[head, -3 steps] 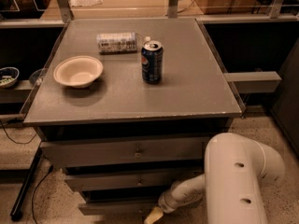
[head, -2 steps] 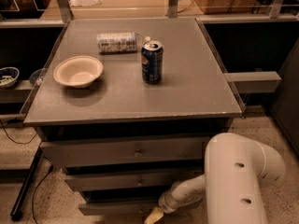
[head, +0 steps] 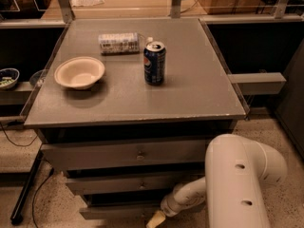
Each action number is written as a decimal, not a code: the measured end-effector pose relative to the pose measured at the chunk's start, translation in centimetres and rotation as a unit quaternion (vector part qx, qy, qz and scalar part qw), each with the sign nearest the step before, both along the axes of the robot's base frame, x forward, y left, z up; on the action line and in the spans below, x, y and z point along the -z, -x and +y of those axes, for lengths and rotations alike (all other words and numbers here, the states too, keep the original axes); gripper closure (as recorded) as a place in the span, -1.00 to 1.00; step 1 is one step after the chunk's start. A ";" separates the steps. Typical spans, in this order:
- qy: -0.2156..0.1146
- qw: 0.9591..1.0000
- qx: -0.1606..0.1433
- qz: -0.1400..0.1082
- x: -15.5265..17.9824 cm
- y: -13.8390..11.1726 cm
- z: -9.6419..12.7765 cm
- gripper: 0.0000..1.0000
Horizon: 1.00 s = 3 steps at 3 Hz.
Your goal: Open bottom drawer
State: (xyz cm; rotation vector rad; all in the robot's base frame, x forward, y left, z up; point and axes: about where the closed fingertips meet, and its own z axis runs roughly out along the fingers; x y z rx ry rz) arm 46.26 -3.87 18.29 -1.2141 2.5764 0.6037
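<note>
Speckled floor lies around a grey table (head: 199,103) with three drawers under its top. On the table sit a white bowl (head: 79,72), a blue can (head: 154,63) and a bottle (head: 118,42) lying on its side.

The bottom drawer (head: 114,213) is the lowest and thinnest one under the table, just above the floor. It looks pulled out a little past the drawer above it, but I am not sure.

The white arm (head: 237,184) reaches in low from the right of the table. Its end effector (head: 156,220) is right at the front of the bottom drawer, near the middle. I cannot tell if it is clenched or released, but it does not hold the knob.

The drawer looks hard and stiff, so it will not bend. It should slide straight out. The best place to hold is the small knob in the middle. A knob that small could slip, so a firm hold and a straight, slow pull seem best.
</note>
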 end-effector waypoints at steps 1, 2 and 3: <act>0.006 1.000 -0.010 0.011 0.5 0.7 0.2 -1.00; 0.006 1.000 -0.017 0.016 0.5 1.2 0.1 -1.00; 0.006 1.000 -0.017 0.016 0.4 0.9 0.0 -1.00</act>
